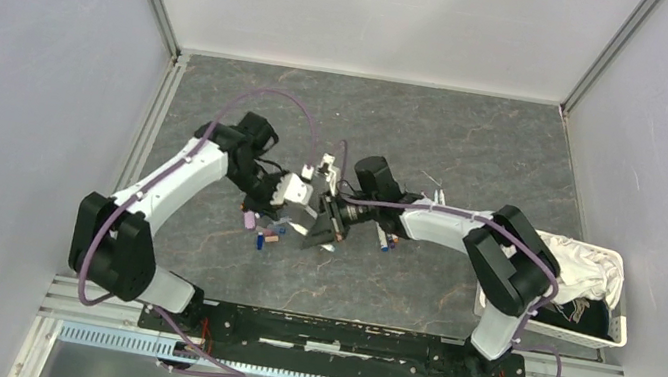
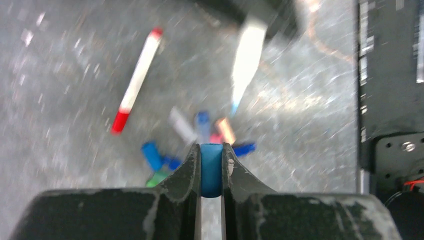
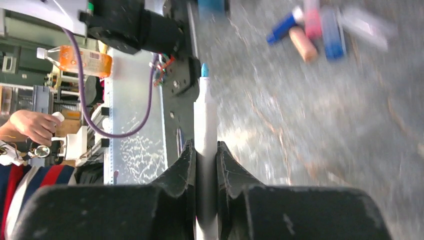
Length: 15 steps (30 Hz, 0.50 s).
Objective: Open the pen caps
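Observation:
My left gripper [image 2: 211,146] is shut on a small blue pen cap [image 2: 211,170], held above the table. My right gripper [image 3: 205,145] is shut on a slim white pen [image 3: 205,115] whose bare blue tip [image 3: 204,70] points away from the jaws. That pen also shows in the left wrist view [image 2: 247,60], apart from the cap. In the top view the two grippers [image 1: 307,207] [image 1: 327,222] meet close together at mid-table. Several loose caps [image 2: 200,127] in blue, orange, pink and green lie below. A white pen with red ends [image 2: 137,80] lies under the grippers.
Loose caps lie in a small heap [image 1: 264,231] left of the grippers, also in the right wrist view [image 3: 306,44]. A few more pens [image 1: 387,239] lie right of the grippers. A white basket [image 1: 612,339] with white cloth stands at the right edge. Both wrist views are blurred.

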Tool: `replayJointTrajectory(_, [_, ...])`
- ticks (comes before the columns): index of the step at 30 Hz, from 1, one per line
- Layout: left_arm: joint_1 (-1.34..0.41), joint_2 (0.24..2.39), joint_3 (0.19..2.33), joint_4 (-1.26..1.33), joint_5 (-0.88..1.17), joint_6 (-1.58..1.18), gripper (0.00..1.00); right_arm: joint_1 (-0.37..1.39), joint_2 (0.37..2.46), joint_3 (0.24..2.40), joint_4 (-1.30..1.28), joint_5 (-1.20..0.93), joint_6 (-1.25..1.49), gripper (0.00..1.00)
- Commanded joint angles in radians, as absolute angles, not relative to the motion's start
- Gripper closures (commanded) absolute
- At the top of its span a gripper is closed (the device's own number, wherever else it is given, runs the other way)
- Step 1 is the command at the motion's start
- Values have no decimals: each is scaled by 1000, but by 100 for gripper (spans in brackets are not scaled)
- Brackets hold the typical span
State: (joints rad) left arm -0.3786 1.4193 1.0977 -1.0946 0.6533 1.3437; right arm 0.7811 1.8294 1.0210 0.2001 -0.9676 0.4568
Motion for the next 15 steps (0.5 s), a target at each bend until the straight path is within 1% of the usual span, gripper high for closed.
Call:
replayJointTrajectory(1, [-223, 1463, 1205, -1122, 572, 1434, 98, 734, 1745, 890, 106, -928, 401, 100])
replayJointTrajectory(5, [-181, 1499, 1207, -1093, 564, 1429, 98, 707, 1718, 849, 75, -909, 365, 100])
replayJointTrajectory(8, [-183, 1499, 1162, -1032, 602, 1395, 98, 684, 1704, 864, 17, -820, 326, 100])
replayJointTrajectory(11, [-190, 1507, 1106, -924, 619, 1324, 98, 668, 1682, 894, -56, -614, 301, 100])
replayJointTrajectory(13, [-199, 1531, 1084, -872, 618, 1264, 98, 669, 1664, 897, -62, -481, 310, 100])
replayJointTrajectory(15, [-211, 1556, 1063, -836, 613, 1230, 94, 670, 1649, 880, -41, -341, 338, 100])
